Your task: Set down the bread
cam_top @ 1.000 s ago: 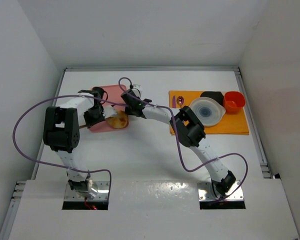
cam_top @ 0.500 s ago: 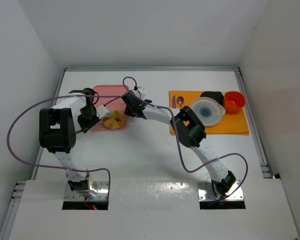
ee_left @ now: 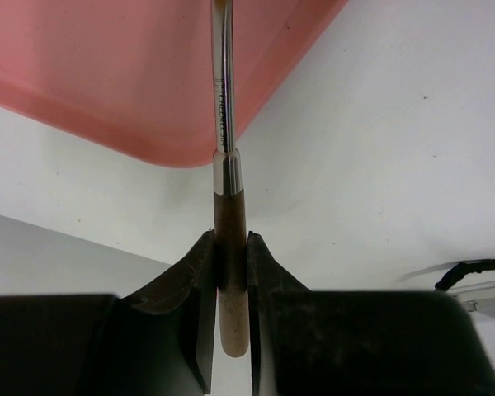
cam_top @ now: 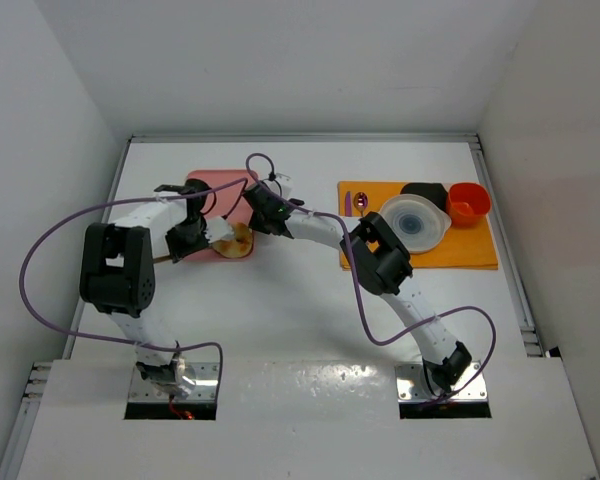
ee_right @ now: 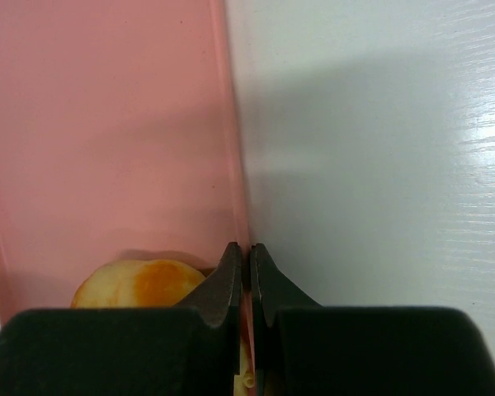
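The bread [cam_top: 237, 243] is a small golden bun lying at the near right corner of a pink tray [cam_top: 215, 185]. In the right wrist view the bread [ee_right: 140, 285] sits just left of my right gripper [ee_right: 249, 256], which is shut on the pink tray's [ee_right: 107, 124] right rim. My right gripper [cam_top: 250, 224] reaches in from the right. My left gripper [ee_left: 231, 247] is shut on the wooden handle of a metal-shafted utensil [ee_left: 223, 99] that points over the tray [ee_left: 107, 74]. In the top view my left gripper [cam_top: 183, 243] is left of the bread.
An orange mat [cam_top: 470, 252] at the right carries a white lidded bowl [cam_top: 415, 220], a black container [cam_top: 425, 190], a red cup [cam_top: 468, 202] and a purple spoon [cam_top: 361, 202]. Purple cables loop over both arms. White walls enclose the table.
My left gripper swung left and then back toward the bread with the utensil. The bread shifted slightly along the tray's near edge. My right gripper stayed on the rim.
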`<state>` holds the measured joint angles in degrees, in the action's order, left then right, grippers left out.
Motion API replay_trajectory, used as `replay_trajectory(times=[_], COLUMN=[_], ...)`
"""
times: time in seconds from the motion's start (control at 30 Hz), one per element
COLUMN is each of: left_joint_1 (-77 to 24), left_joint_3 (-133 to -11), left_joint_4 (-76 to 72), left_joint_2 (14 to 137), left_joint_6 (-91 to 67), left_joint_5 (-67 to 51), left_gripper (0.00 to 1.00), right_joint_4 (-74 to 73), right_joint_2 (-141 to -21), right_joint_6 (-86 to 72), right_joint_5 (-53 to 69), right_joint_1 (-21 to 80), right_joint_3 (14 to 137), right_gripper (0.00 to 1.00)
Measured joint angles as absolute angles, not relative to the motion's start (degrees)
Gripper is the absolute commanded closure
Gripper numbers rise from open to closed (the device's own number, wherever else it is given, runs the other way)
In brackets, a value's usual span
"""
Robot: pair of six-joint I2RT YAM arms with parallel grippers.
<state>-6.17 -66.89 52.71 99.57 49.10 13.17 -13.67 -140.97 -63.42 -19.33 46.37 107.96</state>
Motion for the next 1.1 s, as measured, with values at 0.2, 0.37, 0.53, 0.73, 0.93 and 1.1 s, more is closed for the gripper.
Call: replay_trajectory(times=[0.2, 0.37, 0.53, 0.73, 0.93, 1.1], left_joint_1=[-4.2, -1.7, -0.4, 0.2, 0.6, 0.9], left_joint_3=[-70.1, -71.6, -71.7, -70.1, -67.3, -65.1], left_joint_4=[55.6, 58.1, 58.4, 54.8, 50.5, 48.6], left_joint_2=[102.4, 103.3, 103.3, 101.8, 99.7, 98.0], left_joint_6=[48.6, 47.1, 45.5, 44.0, 43.2, 43.2], left_joint_5=[8.1, 2.7, 1.0, 1.0, 0.9, 0.7], left_gripper=[1.00, 1.00, 1.00, 1.00, 1.00, 1.00], right_joint_4=[-13.8, -13.6, -13.0, -12.4, -11.6, -10.5], right_joint_2=[-140.9, -140.8, -140.8, -140.8, -141.0, -141.6], right_joint_6=[-63.7, -64.5, -64.9, -65.2, -65.8, -64.0], right_joint_5=[-19.5, -19.6, -19.4, -19.0, -17.9, -16.9], right_joint_1=[46.4, 46.4, 46.4, 46.4, 46.5, 46.5], right_joint_3=[108.0, 107.7, 107.5, 107.3, 107.5, 108.1], right_gripper=[1.00, 1.00, 1.00, 1.00, 1.00, 1.00])
